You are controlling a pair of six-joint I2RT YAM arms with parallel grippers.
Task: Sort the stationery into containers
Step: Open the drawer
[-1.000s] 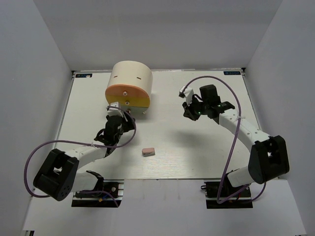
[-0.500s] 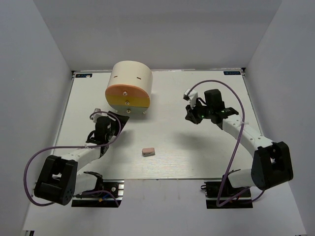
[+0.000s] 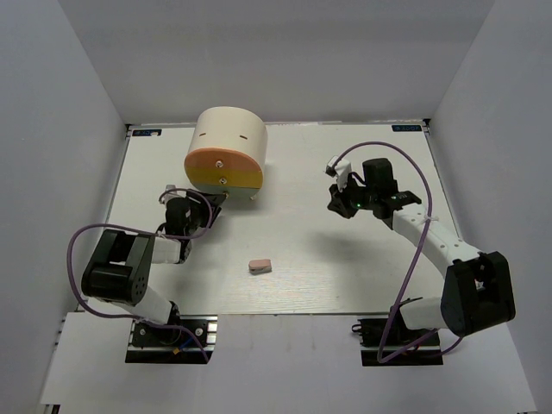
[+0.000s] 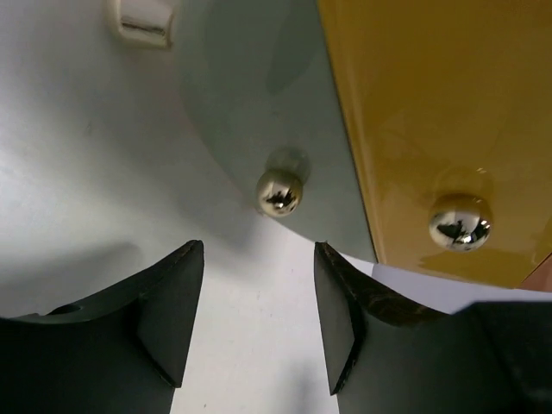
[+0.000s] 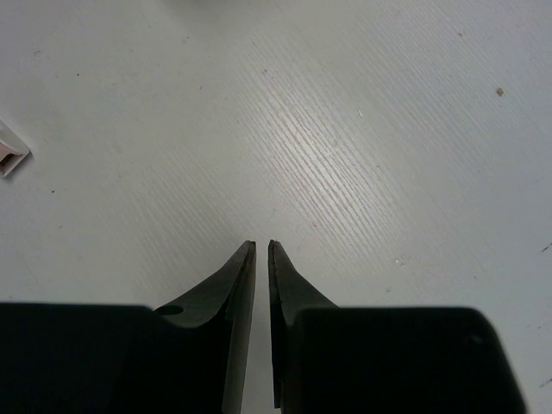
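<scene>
- The pinkish eraser [image 3: 260, 266] lies alone on the white counter [image 3: 345, 259], near the middle and well apart from both arms. I can't spot any pens or highlighters.
- It looks light, rubbery and a bit grippy. I'd say a gentle pinch across its short sides will do.
- The cream chest [image 3: 228, 134] sits far and left, its orange drawer [image 3: 203, 159] above the yellow drawer [image 3: 243, 179]. Both look pushed in.
- The knobs are tiny, round and shiny, so probably slippery. Take one squarely and pull straight.
- The left gripper [image 4: 256, 259] has its jaws apart and empty, low before the chest front and not touching it.
- The right gripper [image 5: 261, 246] has its jaws all but together with nothing between, over bare counter on the right.
- The left wrist view shows the yellow drawer's chrome knob [image 4: 460, 222] close up. Only the overhead view shows the eraser whole.
</scene>
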